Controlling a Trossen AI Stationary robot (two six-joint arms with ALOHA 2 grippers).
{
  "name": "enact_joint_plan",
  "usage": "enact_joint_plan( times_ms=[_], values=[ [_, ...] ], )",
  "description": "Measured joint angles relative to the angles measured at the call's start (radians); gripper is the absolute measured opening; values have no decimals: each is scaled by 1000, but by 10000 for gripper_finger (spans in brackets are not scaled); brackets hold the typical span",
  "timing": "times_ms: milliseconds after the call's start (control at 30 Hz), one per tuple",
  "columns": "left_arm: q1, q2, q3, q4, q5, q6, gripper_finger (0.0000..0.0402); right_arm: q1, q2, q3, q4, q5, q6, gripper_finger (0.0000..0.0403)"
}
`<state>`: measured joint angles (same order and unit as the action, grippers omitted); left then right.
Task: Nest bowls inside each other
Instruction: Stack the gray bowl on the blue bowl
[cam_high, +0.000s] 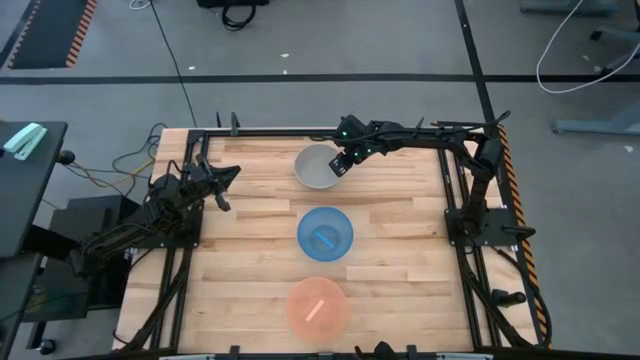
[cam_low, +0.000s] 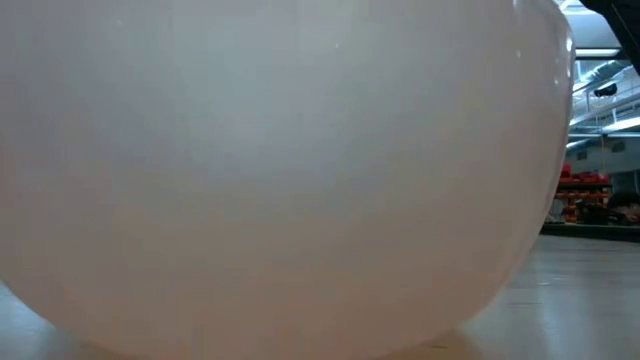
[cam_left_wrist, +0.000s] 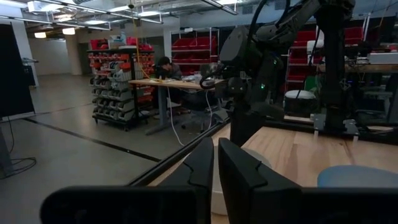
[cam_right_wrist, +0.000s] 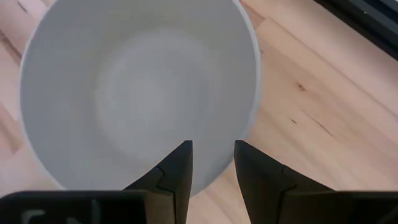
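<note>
Three bowls stand upright on their bases in a row down the middle of the table. The pale grey bowl (cam_high: 318, 168) (cam_right_wrist: 137, 87) is farthest, the bright blue bowl (cam_high: 325, 233) sits in the middle, and the salmon pink bowl (cam_high: 318, 305) is nearest and fills the low view (cam_low: 280, 170). My right gripper (cam_high: 342, 160) (cam_right_wrist: 211, 155) is open above the grey bowl's right side, with both fingertips over the inside near the rim. My left gripper (cam_high: 226, 180) (cam_left_wrist: 215, 163) is shut and waits by the table's left edge.
A black frame rail (cam_high: 300, 131) runs along the table's far edge just behind the grey bowl. Bare wood lies to the left (cam_high: 255, 240) and right (cam_high: 400, 240) of the bowl row. A person (cam_left_wrist: 165, 67) sits at a desk in the room beyond.
</note>
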<state>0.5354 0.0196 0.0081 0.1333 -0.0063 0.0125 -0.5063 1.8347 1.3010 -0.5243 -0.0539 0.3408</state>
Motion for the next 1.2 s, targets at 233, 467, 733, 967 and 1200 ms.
enact_joint_plan(
  times_ms=[233,467,733,967,1200],
  values=[
    [0,0,0,0,0,0,38,-2,0,0,0,18,27,126],
    [0,0,0,-1,0,-1,37,-2,37,-1,-6,31,31,126],
    [0,0,0,-6,0,0,30,-17,84,-1,30,54,33,115],
    [0,0,0,-9,0,-1,39,-42,85,-1,30,54,33,69],
    [0,0,0,-10,0,-1,29,-52,82,2,41,39,35,10]
  ],
)
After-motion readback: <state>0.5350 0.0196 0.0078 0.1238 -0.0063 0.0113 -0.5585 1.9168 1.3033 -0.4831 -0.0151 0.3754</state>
